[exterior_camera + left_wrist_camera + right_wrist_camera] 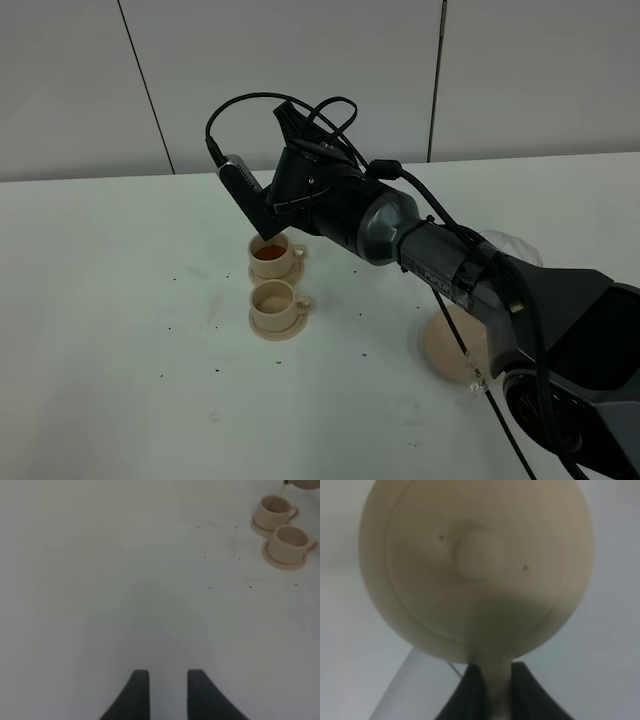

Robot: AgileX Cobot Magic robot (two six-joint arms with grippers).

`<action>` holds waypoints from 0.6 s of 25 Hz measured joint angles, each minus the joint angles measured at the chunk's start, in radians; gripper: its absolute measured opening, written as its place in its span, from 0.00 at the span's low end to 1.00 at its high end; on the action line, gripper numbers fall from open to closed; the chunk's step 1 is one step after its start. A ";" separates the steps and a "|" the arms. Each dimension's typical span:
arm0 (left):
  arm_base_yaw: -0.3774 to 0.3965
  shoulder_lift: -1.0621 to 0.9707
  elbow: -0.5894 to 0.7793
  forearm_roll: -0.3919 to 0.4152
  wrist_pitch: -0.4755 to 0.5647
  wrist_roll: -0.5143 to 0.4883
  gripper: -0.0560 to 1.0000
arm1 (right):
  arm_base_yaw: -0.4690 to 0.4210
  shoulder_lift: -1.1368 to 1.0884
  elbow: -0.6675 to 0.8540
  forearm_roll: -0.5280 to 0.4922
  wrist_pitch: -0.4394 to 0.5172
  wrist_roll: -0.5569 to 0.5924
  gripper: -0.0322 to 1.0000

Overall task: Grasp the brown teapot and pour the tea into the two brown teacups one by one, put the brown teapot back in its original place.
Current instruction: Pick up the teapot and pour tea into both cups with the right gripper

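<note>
Here, the right arm (400, 235) hides the teapot (475, 570), seemingly over the far teacup (270, 257).

Right arm (400, 235) hides the brown teapot (475, 565) in the high view.

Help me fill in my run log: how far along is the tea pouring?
Done: the right end effector grips the brown teapot by its handle, and the far teacup holds brown tea. In hand: the pot is over that cup, apparently pouring. Left: the near teacup looks empty, and the wide saucer sits bare, awaiting the teapot. The left end effector is open, holding nothing.
</note>
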 joint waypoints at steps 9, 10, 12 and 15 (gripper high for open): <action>0.000 0.000 0.000 0.000 0.000 0.000 0.29 | 0.005 0.000 0.000 0.000 0.001 0.000 0.12; 0.000 0.000 0.000 0.000 0.000 0.000 0.29 | 0.008 0.000 0.000 -0.001 0.001 0.000 0.12; 0.000 0.000 0.000 0.000 0.000 0.000 0.29 | 0.009 0.000 0.000 0.000 0.001 0.000 0.12; 0.000 0.000 0.000 0.000 0.000 0.000 0.29 | 0.010 0.000 0.000 0.000 0.003 0.000 0.12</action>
